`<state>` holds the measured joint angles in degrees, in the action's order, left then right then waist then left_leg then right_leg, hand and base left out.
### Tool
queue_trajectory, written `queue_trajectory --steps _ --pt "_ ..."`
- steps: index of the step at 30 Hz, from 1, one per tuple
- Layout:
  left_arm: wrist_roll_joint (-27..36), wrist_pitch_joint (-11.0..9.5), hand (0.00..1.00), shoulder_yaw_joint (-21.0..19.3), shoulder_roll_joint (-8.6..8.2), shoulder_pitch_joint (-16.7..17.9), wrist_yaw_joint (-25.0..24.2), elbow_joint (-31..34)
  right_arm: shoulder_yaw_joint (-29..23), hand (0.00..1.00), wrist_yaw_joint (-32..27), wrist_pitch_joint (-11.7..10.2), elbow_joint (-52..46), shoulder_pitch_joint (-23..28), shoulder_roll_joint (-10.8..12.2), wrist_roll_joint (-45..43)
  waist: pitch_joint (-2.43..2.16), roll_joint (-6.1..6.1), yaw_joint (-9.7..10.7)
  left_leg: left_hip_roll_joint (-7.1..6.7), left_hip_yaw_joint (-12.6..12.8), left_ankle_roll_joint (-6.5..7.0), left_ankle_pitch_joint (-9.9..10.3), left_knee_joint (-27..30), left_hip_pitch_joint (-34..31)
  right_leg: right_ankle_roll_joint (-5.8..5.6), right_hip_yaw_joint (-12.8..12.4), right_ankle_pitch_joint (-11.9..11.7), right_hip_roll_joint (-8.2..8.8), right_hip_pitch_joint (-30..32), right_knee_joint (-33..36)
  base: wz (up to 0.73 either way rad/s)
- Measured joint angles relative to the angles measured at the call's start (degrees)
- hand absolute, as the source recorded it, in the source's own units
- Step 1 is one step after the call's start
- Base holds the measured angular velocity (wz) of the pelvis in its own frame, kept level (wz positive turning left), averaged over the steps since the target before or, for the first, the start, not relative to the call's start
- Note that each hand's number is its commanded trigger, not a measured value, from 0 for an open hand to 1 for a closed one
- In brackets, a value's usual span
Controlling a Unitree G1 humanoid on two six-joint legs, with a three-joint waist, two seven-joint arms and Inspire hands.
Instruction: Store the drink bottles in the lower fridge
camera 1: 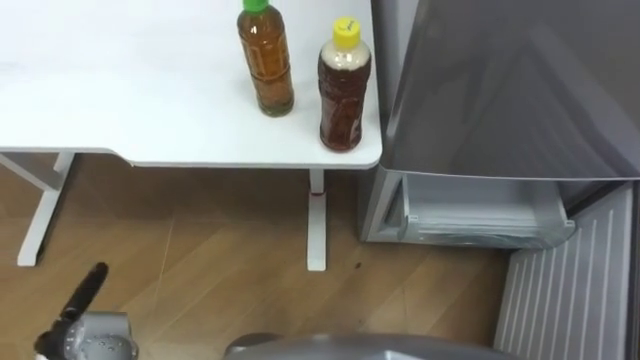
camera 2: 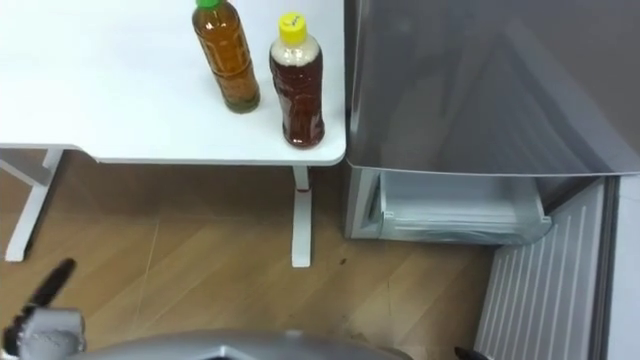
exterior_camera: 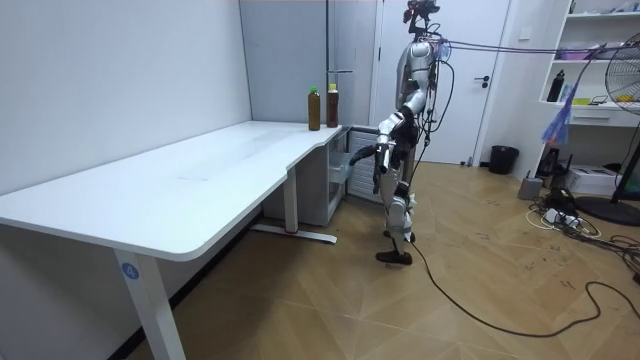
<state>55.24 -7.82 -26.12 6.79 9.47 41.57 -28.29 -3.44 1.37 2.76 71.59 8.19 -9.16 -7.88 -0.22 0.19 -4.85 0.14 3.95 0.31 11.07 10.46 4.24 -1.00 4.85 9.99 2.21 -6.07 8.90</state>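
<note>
Two drinks stand upright near the right front corner of the white table [camera 1: 150, 120]. The green-capped bottle of amber tea [camera 1: 265, 60] is behind and left of the yellow-capped bottle of brown drink [camera 1: 344, 88], which is close to the table edge. To their right is the grey fridge [camera 1: 500, 90], with its lower drawer [camera 1: 480, 215] pulled out and the lower door [camera 1: 570, 290] swung open. My left hand [camera 1: 86, 290] hangs low at the lower left, well below the table, one dark finger straight and nothing in it. A dark tip of my right hand [camera 2: 466, 353] peeks in at the bottom edge.
In the room view I stand on the wooden floor at the table's far end, beside the fridge [exterior_camera: 345, 110]. White table legs [camera 1: 316, 225] come down just left of the fridge. A fan and shelves stand at the room view's right.
</note>
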Motion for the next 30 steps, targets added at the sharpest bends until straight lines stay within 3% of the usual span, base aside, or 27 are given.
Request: queue_trajectory --steps 2,6,9,21,27,30 --pt "-2.4 -0.3 0.0 -0.6 0.74 0.0 3.0 5.4 0.0 0.0 0.1 -0.1 -0.6 0.9 0.0 -0.6 -0.01 0.02 0.0 0.01 0.0 0.0 0.0 0.0 0.0 0.04 -0.1 0.0 -0.04 0.0 0.0 0.0" --pt "-9.1 -2.8 0.0 -2.4 2.71 -0.2 7.9 15.0 -0.1 0.0 -0.1 -0.2 -1.1 2.0 0.0 -1.2 -0.24 0.39 -0.3 0.04 0.2 0.0 0.0 -0.4 0.4 0.04 -0.2 0.0 -0.07 0.0 -0.1 -0.05" --pt "-16.8 -3.3 0.0 -3.2 2.85 0.2 9.3 23.4 -0.1 0.0 0.0 -0.1 -0.7 2.1 0.0 -1.2 -0.24 0.3 -0.4 0.0 -0.2 0.0 0.0 -0.5 0.5 0.04 0.2 0.0 -0.08 -0.1 -0.1 0.01" --pt "-35.7 -3.6 0.0 -3.0 3.14 0.1 3.9 39.3 -0.2 0.0 3.1 0.9 0.1 2.2 -0.3 -3.3 -0.02 0.67 0.3 -0.11 -2.5 -0.08 0.0 -0.6 1.3 0.21 1.5 0.2 -0.24 -1.5 -0.3 0.05" --pt "-38.3 -3.6 0.0 -0.3 3.58 0.1 -1.9 47.5 0.0 0.0 3.9 0.5 0.1 1.9 -0.5 -3.9 0.64 0.61 1.2 -0.3 -3.1 -0.14 0.1 -0.1 1.1 0.41 1.5 0.5 -0.24 -2.0 -1.1 0.04" --pt "-38.1 -3.6 0.0 2.2 3.84 0.1 -7.4 50.9 0.0 0.0 5.1 0.3 0.2 1.5 -0.9 -4.5 0.63 0.86 1.6 -0.35 -3.1 -0.13 0.1 -0.1 1.1 0.41 1.2 0.5 -0.24 -2.1 -1.0 0.01"
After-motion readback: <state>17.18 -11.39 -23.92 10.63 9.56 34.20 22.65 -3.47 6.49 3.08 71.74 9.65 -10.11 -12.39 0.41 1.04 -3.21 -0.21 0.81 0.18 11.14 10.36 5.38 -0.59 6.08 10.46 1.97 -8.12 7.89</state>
